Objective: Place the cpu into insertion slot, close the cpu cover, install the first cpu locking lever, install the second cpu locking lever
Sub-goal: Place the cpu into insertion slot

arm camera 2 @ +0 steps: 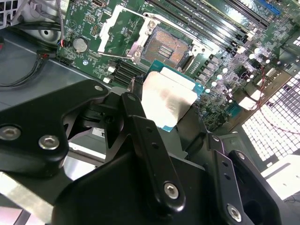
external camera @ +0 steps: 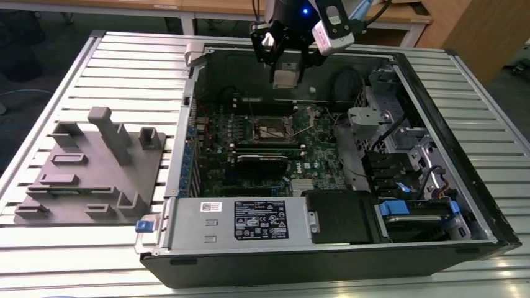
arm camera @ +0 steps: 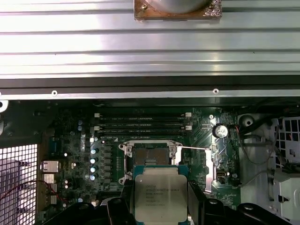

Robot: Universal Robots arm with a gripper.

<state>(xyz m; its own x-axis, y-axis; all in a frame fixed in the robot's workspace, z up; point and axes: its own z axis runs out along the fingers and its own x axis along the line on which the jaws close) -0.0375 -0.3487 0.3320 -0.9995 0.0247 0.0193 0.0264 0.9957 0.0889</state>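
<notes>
Slatted metal tabletop (external camera: 124, 59) carries an open computer case (external camera: 476, 180) lying on its side, with a grey fixture plate (external camera: 91, 177) beside it at the exterior view's left. I hang over the case's motherboard with my gripper (external camera: 286, 74) clamped on the cpu (external camera: 284, 79) — one black finger (arm camera 2: 140, 126) on each of two opposite edges. The chip is in the air, its silver-grey top plain in both wrist views, touching nothing but me. Down on the green motherboard (external camera: 327, 158) the insertion slot (external camera: 272, 131) lies bare, its tan-gold centre exposed and well apart from the chip. In the second wrist view the cpu cover (arm camera 2: 114, 24) stands lifted off the slot — on the side toward a round coin battery (arm camera 2: 80, 44).
</notes>
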